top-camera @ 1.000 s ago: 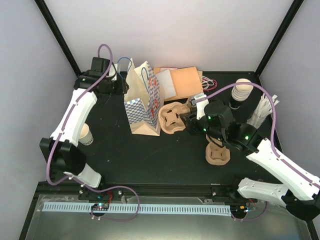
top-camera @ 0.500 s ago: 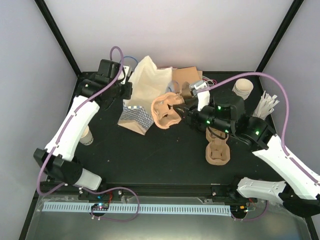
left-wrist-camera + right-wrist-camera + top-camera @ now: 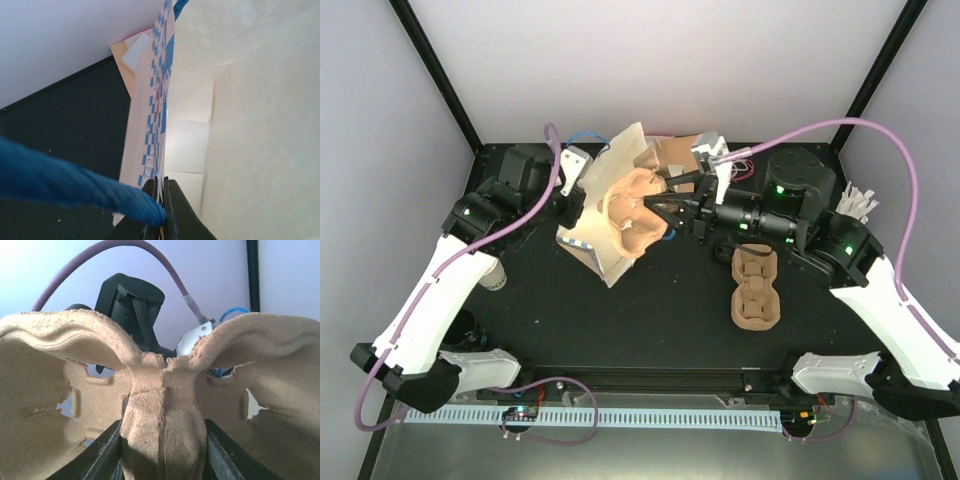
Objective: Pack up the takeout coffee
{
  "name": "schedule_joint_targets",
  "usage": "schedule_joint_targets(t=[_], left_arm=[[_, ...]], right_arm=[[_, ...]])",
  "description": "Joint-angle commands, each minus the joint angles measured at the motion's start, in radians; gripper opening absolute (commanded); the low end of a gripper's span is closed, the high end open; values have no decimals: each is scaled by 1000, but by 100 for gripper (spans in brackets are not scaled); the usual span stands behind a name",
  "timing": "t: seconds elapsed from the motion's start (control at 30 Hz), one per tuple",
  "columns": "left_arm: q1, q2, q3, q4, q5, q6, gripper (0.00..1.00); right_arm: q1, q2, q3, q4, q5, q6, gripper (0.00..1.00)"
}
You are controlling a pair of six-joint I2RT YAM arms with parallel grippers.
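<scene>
Top external: pulp carrier (image 3: 632,215) at mouth of tilted, open bag (image 3: 618,165)

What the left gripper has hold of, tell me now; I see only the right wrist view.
Observer: The left gripper is shut on the edge of the blue-checked paper bag.
Operator: Give me the bag's pose.
Observer: In the top view it is tipped over, its open mouth turned toward the right gripper.
Operator: Say where my carrier sits against it.
Observer: The pulp carrier in your grip is at that mouth. I cannot tell how far in it is.
</scene>
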Motion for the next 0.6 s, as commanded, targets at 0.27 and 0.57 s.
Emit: schedule_joint_targets(t=[0.27,0.57], left_arm=[[-72,-68,0,-75,7,46,2],[-73,-103,1,-56,99,39,2]], right_arm=[[-49,103,41,31,-227,18,38],[-116,82,-138,146,-376,113,37]])
